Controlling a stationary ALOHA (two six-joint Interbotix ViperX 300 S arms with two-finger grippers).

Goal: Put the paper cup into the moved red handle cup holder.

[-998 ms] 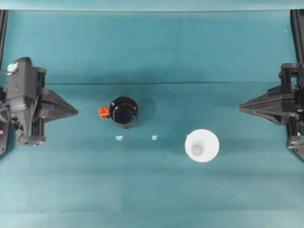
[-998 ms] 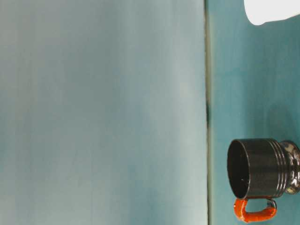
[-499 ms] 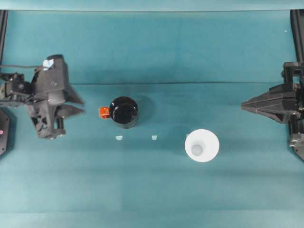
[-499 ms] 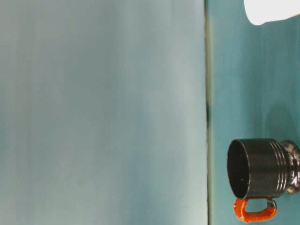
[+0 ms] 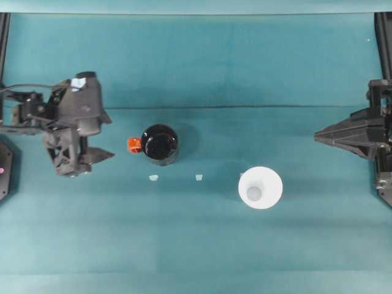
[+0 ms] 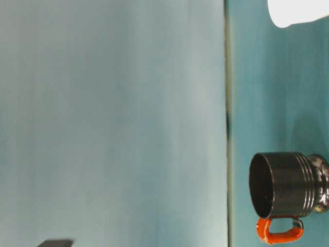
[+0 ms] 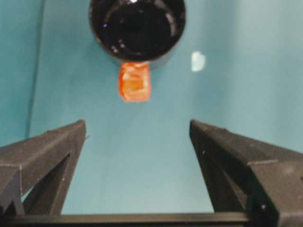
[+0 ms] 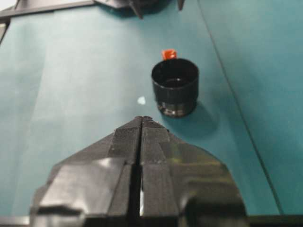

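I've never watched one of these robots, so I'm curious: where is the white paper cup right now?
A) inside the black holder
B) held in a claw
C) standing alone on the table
C: the paper cup stands upright on the table, apart from the black holder and both claws.

A robotics lab bench, this: a plain teal mat [image 5: 202,245] covers the whole tabletop, black frame rails [image 5: 383,43] run along the sides, and two black robot arms sit mounted at either end.
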